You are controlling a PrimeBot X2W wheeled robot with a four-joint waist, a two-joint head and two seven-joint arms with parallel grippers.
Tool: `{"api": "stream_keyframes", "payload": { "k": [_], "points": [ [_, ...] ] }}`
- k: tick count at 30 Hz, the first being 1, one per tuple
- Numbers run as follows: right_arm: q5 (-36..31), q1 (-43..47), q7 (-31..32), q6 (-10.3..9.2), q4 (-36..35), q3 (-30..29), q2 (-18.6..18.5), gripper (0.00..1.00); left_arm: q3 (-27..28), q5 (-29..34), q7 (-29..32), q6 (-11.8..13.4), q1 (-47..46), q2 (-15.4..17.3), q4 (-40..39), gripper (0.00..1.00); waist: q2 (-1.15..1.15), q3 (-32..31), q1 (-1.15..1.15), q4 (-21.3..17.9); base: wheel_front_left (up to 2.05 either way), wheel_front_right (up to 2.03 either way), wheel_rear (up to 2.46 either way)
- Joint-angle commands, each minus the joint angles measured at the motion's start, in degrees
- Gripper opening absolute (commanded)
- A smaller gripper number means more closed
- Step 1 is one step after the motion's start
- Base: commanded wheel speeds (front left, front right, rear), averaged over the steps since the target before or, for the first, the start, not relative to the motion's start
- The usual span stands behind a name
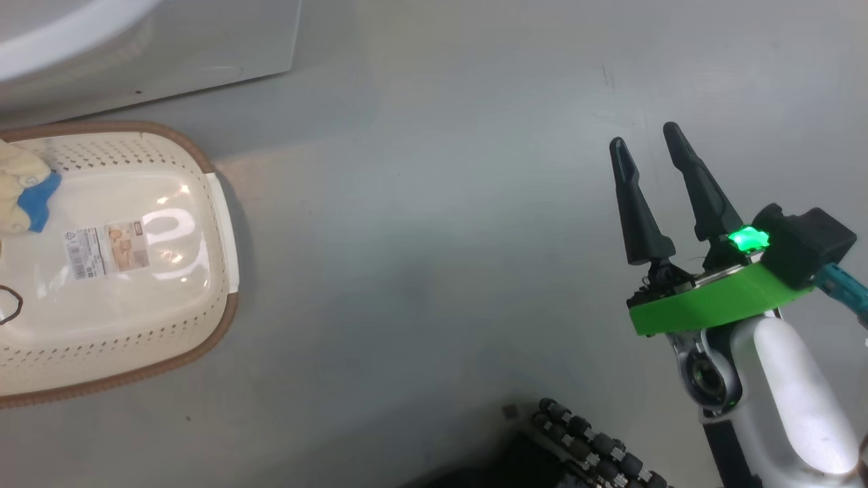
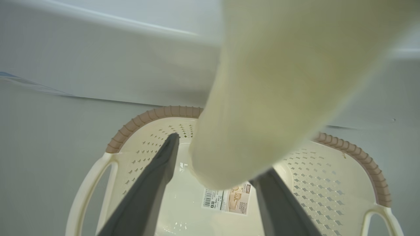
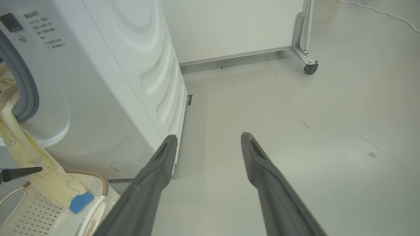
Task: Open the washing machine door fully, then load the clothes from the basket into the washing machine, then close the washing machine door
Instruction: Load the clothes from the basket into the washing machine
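Fingers (image 1: 637,210) of the right gripper (image 1: 644,137) stand spread at four o'clock, holding nothing above the grey floor (image 1: 441,237). At nine o'clock the left gripper (image 2: 218,154) has its dark fingers parted either side of a hanging cream-yellow printed garment (image 2: 279,82), whose blue patch lies in the cream perforated plastic basket (image 2: 311,170). Farther, at eleven, the cloth reaches up into the big white washing machine (image 3: 115,82).

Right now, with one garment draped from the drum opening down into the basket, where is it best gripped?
Probably the low end of the garment, just above its blue patch, where it hangs as a narrow strip over the basket. Come from the room side, since the washing machine backs it, and pinch across the strip's flat faces.
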Motion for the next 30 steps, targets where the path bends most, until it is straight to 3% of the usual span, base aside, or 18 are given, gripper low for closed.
{"api": "stream_keyframes", "payload": {
  "k": [1,2,3,4,5,6,19,25,30],
  "points": [
    [0.6,0.1,-0.6,0.01,-1.7,0.9,-0.6,1.0,1.9,-0.6,0.3,-0.4,-1.2,3.6,-0.3,0.83,0.0,0.1,0.0,-0.3,0.0,0.0,0.0],
    [0.7,0.1,-0.6,0.01,-1.8,0.9,-0.6,1.0,1.8,-0.7,0.3,-0.5,-1.5,3.8,0.0,0.51,0.0,0.1,0.0,-0.4,0.0,0.0,0.0],
    [0.7,0.1,-0.6,0.01,-1.8,0.9,-0.6,1.0,1.8,-0.7,0.3,-0.5,-1.5,3.8,0.0,0.51,0.0,0.1,0.0,-0.4,0.0,0.0,0.0],
    [0.7,0.2,-0.6,0.01,-1.8,0.8,-0.6,1.0,1.8,-0.7,0.3,-0.7,-1.8,3.9,0.3,0.38,0.0,0.1,0.0,-0.4,0.0,0.0,0.0],
    [0.8,0.2,-0.6,0.01,-1.8,0.7,-0.6,1.0,1.7,-0.7,0.4,-0.9,-2.0,3.9,0.6,0.15,0.0,0.0,0.0,-0.4,0.0,0.0,0.0],
    [0.8,0.3,-0.6,0.01,-1.8,0.6,-0.6,1.0,1.6,-0.8,0.4,-1.0,-2.2,3.9,0.8,0.0,0.0,-0.1,0.0,-0.3,0.0,0.0,0.0],
    [0.6,1.1,-0.6,0.01,-1.6,-0.3,-0.6,1.0,-0.8,-2.2,5.6,-3.6,-0.4,3.7,-0.8,0.0,0.0,-2.8,0.0,1.7,0.0,0.0,0.0],
    [0.2,1.6,-0.6,0.01,-1.9,-1.4,-0.6,1.0,-1.8,-2.6,10.0,-3.9,2.3,5.5,-9.1,0.0,0.0,-3.7,0.0,3.2,0.0,0.0,0.0],
    [0.1,1.7,-0.6,0.01,-2.1,-1.5,-0.6,1.0,-1.2,-4.2,15.2,-2.6,4.9,7.0,-20.1,0.0,0.0,-4.0,0.0,4.7,0.0,0.0,0.0]
  ]
}}
